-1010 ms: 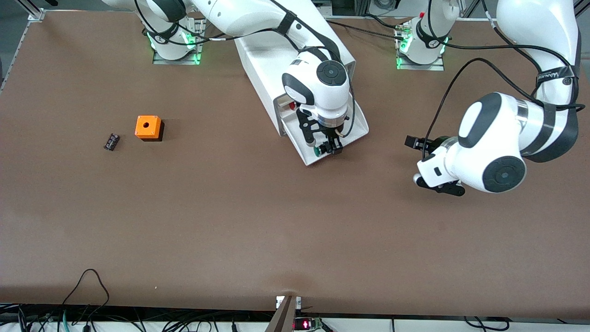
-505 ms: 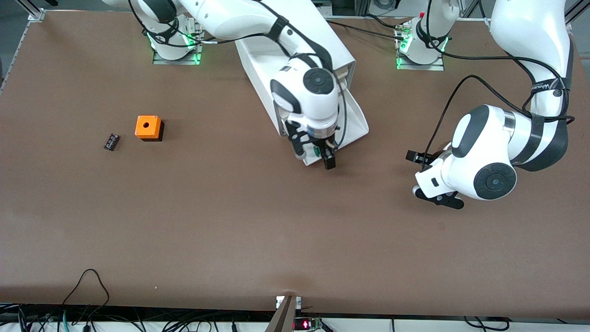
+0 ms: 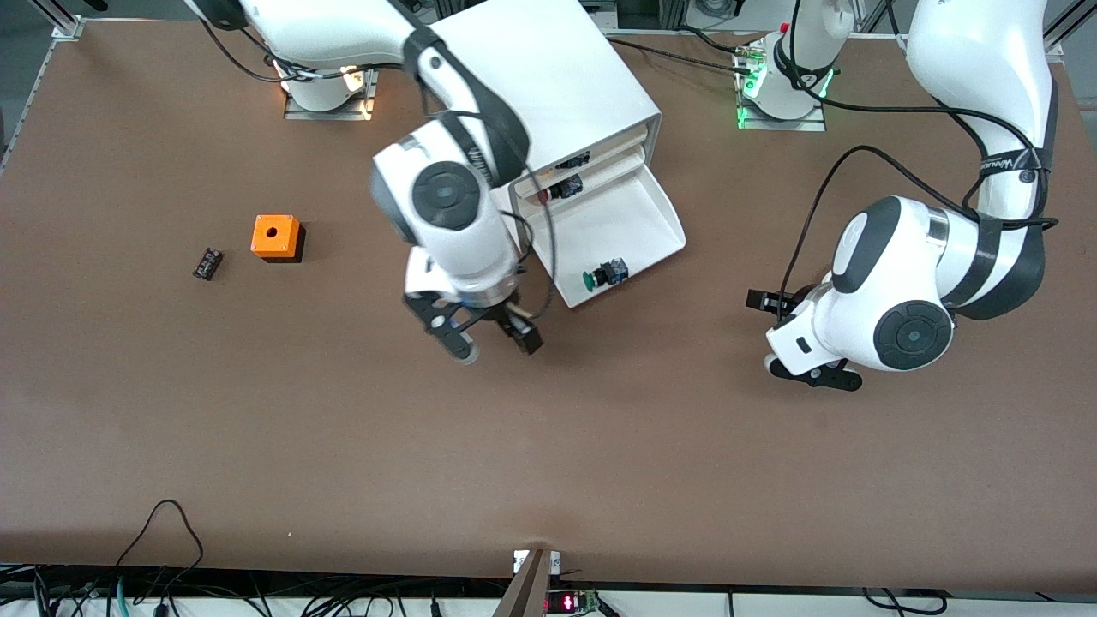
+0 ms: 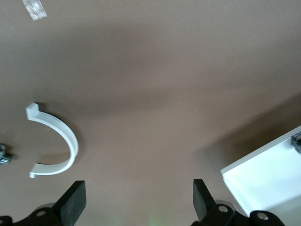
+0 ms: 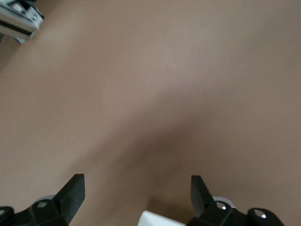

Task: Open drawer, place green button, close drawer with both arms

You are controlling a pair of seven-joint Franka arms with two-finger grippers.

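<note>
drawer [image 3: 630, 224] pulled open from cabinet [image 3: 548, 77]; button [image 3: 604, 274] lies inside, near its front edge. right gripper [image 3: 485, 337] over bare table [image 3: 548, 446] beside drawer, fingers spread, empty. left gripper [image 3: 793, 334] fingers apart, empty, toward left arm's end.

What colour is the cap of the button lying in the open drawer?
Green, on the button in the drawer; clearest in the front view.

Desk [image 3: 548, 446], brown matte top, evenly lit, soft shadows; metal frame profile [image 3: 64, 19] at one corner; black cables [image 3: 163, 583] bundled along the edge nearest the front camera
</note>
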